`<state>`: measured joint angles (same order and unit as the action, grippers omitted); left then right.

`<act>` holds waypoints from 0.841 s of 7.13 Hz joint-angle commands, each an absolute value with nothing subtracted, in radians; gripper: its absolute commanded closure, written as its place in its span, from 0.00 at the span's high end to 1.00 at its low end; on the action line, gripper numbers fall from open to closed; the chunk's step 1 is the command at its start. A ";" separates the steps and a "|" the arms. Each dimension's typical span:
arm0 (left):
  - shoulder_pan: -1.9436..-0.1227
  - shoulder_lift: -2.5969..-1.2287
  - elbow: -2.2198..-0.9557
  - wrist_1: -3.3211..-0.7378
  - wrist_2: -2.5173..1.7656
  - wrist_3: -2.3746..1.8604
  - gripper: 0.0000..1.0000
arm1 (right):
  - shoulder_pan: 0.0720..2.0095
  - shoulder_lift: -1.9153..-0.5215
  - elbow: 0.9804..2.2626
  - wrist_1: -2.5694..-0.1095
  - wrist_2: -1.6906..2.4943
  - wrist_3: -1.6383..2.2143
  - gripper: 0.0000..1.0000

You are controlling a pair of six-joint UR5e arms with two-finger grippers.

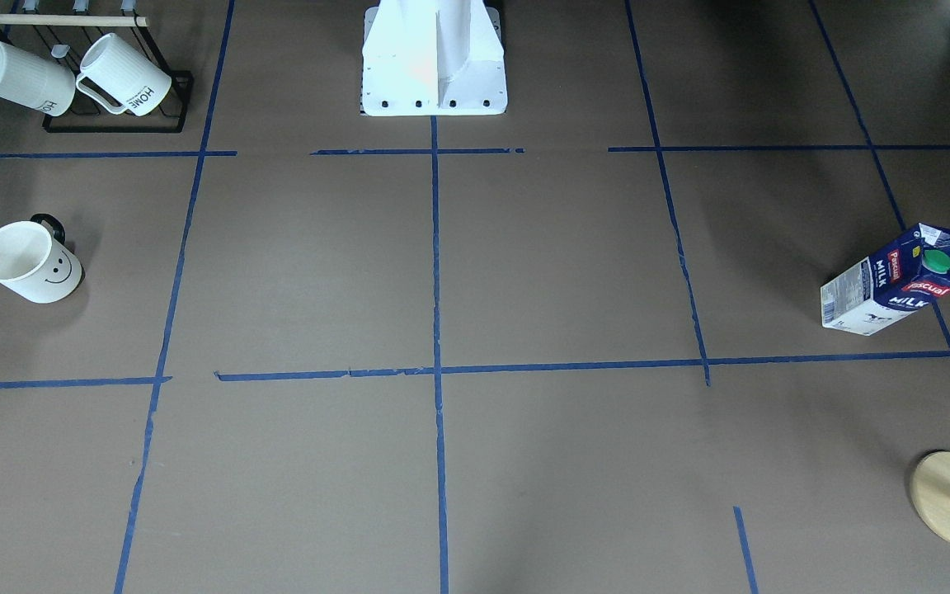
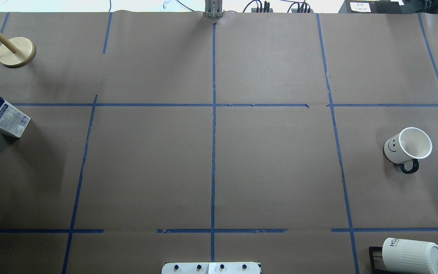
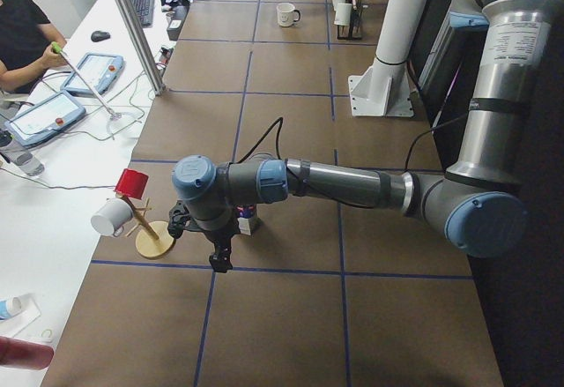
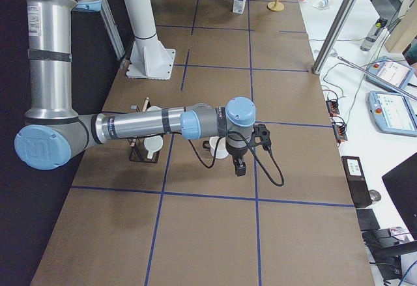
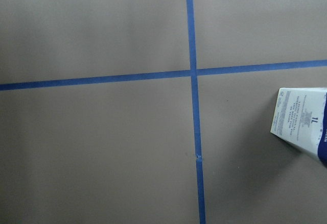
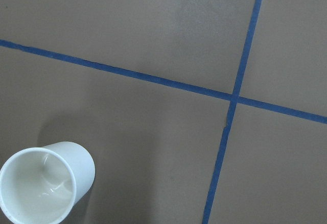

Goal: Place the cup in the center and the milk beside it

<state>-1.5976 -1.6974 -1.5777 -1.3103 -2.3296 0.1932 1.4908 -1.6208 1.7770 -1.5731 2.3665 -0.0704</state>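
Observation:
The cup (image 1: 30, 262), a smooth white mug with a black handle and smiley face, stands upright on the robot's right side (image 2: 409, 146) and shows from above in the right wrist view (image 6: 46, 188). The milk (image 1: 891, 280), a dark-blue and white carton with a green cap, stands far on the robot's left (image 2: 0, 113); its corner shows in the left wrist view (image 5: 304, 127). The center (image 2: 213, 105) is a bare tape crossing. My left gripper (image 3: 220, 259) hangs by the carton, my right gripper (image 4: 239, 167) by the cup. Both are open.
A black rack (image 1: 116, 124) with two ribbed "HOME" mugs (image 1: 124, 76) stands at the robot's near right corner. A wooden peg stand (image 2: 15, 51) stands far left, beyond the milk. The white robot pedestal (image 1: 434, 66) is at the robot's edge. Operators' desks flank the table's far side.

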 commanded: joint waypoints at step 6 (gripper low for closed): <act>-1.592 -1.704 -1.634 -1.307 -2.321 0.193 1.00 | 1.488 -1.629 1.775 -1.565 2.376 -0.080 1.00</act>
